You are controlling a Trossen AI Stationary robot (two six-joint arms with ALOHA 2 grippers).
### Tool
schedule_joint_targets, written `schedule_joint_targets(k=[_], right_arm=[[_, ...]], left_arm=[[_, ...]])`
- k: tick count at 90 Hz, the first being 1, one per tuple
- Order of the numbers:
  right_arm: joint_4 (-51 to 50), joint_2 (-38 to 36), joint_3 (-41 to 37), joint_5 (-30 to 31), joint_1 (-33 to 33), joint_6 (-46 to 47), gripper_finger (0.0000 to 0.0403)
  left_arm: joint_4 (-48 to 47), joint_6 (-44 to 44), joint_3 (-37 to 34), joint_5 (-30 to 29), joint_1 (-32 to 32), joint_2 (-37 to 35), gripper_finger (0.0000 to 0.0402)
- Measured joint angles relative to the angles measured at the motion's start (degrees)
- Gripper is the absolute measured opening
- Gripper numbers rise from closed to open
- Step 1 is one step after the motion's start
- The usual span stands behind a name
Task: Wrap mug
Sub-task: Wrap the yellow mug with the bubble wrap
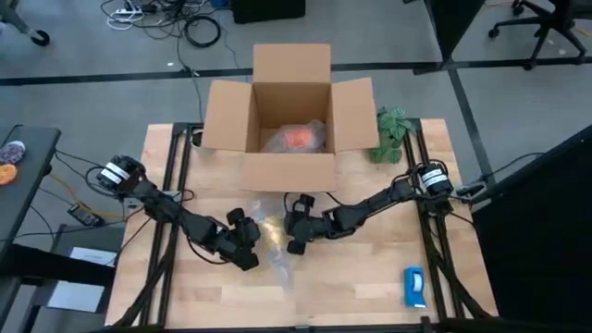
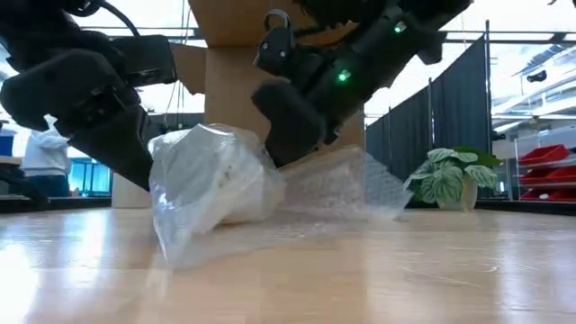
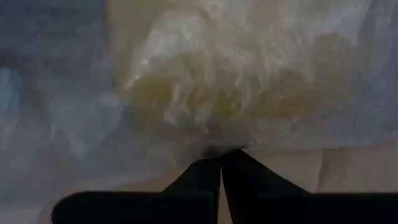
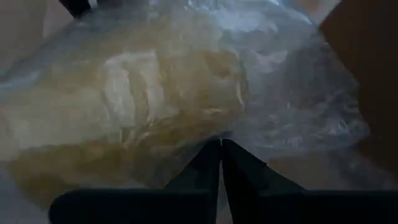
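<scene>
- Left gripper point(image 1: 252, 248) is sitting at the table's centre, fingers pressed together, pinching the bubble wrap point(image 2: 342, 193) edge.
- Right gripper point(image 1: 294, 233) is facing it from the other side, jaws likewise closed on the film.
- A pale bundle point(image 2: 211, 184) is resting on the table point(image 1: 361, 277) between them; its contents are probably a wrapped object, not identifiable.
- Orange mug point(image 1: 298, 138) is lying inside the cardboard box point(image 1: 289, 116), under clear wrap.
- Blue-and-white object point(image 1: 414, 286) is lying near the right front corner.

closed right claw point(image 4: 221, 146), bubble-wrapped bundle point(image 4: 143, 99)
</scene>
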Motion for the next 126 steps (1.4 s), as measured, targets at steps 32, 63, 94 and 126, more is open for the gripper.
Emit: schedule_joint_targets(k=[32,63,94,126], right_arm=[[-12.52,-5.38,0.04,-4.56,1.62,4.28,0.0],[-54.05,-17.45,0.17,-3.37,6.47,29.09,0.0],[-63.89,-22.97,-9.87,-10.36,7.76,47.85,0.0077],[-24.04,-23.18,-22.83,-12.52,1.18,29.28,0.0157]], left_arm=[[-4.91,-4.25,0.07,-1.52,-0.61,-0.04,0.0],[-4.87,-5.01,-0.22,-0.85,-0.72,-0.04,0.0],[-3.07,-3.22,-0.31,-1.16,-0.72,-0.04,0.0],[-3.36,-1.98,-0.33,-0.63,-1.44,-0.04,0.0]])
